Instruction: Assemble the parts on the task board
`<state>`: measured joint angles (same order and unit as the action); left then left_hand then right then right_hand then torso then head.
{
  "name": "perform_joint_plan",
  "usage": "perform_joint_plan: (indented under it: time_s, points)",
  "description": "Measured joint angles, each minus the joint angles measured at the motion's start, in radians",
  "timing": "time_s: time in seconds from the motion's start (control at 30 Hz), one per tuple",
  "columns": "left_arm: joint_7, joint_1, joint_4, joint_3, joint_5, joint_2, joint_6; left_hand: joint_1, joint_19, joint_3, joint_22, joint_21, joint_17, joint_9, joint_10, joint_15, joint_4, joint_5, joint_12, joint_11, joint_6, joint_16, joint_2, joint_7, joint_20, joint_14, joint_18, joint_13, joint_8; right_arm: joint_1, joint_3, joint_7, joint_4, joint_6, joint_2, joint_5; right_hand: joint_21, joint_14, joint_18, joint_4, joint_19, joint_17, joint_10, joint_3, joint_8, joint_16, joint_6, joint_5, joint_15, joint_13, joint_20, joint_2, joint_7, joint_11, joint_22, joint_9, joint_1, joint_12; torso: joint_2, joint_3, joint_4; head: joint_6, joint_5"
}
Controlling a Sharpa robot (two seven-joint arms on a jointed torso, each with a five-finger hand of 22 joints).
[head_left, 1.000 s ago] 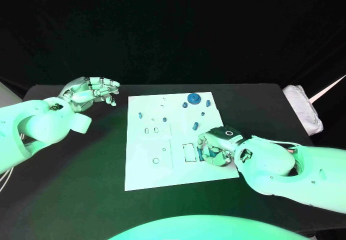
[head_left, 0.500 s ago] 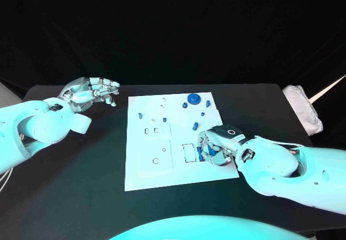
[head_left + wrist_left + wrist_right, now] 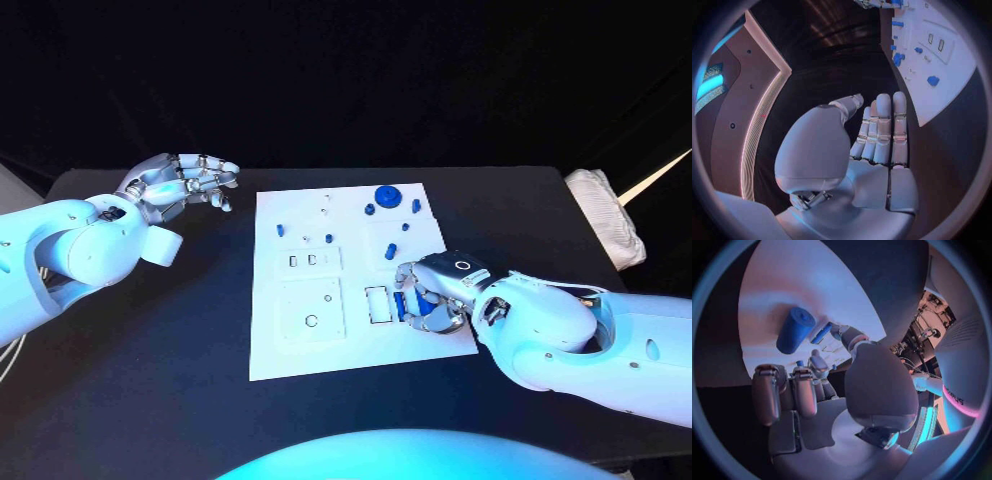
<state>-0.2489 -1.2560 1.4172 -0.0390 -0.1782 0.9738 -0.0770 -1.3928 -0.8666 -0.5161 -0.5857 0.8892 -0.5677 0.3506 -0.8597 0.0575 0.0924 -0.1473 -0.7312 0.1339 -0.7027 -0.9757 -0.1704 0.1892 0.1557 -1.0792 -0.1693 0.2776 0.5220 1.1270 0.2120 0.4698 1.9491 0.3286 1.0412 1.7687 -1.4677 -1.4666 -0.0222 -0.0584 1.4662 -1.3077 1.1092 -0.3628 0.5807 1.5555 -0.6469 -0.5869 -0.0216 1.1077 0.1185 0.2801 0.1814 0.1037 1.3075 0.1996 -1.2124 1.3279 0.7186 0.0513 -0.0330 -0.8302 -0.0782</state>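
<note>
The right robot hand (image 3: 430, 300) curls over the board (image 3: 296, 345), above a small blue peg (image 3: 795, 330). The left robot hand (image 3: 180, 180) hovers spread, holding nothing. The peg looks light, stiff and slick, so a grip across its middle seems best.

Right hand (image 3: 430, 298) slightly farther up the task board (image 3: 296, 345).

task board (image 3: 296, 340) mid-table, parts (image 3: 387, 194) on its far end
</note>
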Motion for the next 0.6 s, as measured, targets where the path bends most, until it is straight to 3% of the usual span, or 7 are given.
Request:
perform_joint_plan:
  time_s: [0.27, 0.6]
  points:
    - [0.000, 0.000, -0.001, 0.000, 0.000, 0.000, 0.001, 0.000, 0.000, 0.000, 0.000, 0.000, 0.001, 0.000, 0.000, 0.000, 0.000, 0.000, 0.000, 0.000, 0.000, 0.000, 0.000, 0.000, 0.000, 0.000, 0.000, 0.000, 0.000, 0.000, 0.000, -0.002, -0.009, -0.031, -0.006, -0.010, 0.000, 0.000, 0.000, -0.005, 0.000, 0.000, 0.000, 0.005, 0.004, 0.000, 0.004, 0.000, 0.000, 0.004, 0.000, 0.000, -0.003, 0.000, 0.000, 0.000, -0.012, 0.000, 0.000, 0.0002, -0.0011, -0.001, -0.001]
    - [0.000, 0.001, -0.002, 0.000, 0.000, -0.002, 0.001, 0.000, 0.000, 0.000, 0.000, 0.000, 0.001, 0.000, 0.000, 0.000, 0.000, 0.000, 0.000, 0.000, 0.000, 0.000, 0.000, 0.000, 0.000, 0.000, 0.000, 0.000, 0.000, 0.000, 0.000, -0.002, -0.010, -0.033, -0.011, -0.015, -0.005, 0.000, 0.000, -0.025, 0.000, 0.000, 0.009, -0.006, 0.024, 0.000, -0.004, -0.006, 0.000, 0.013, 0.000, -0.001, 0.000, -0.002, 0.000, 0.001, -0.022, 0.007, 0.001, 0.0007, -0.0007, -0.003, 0.001]
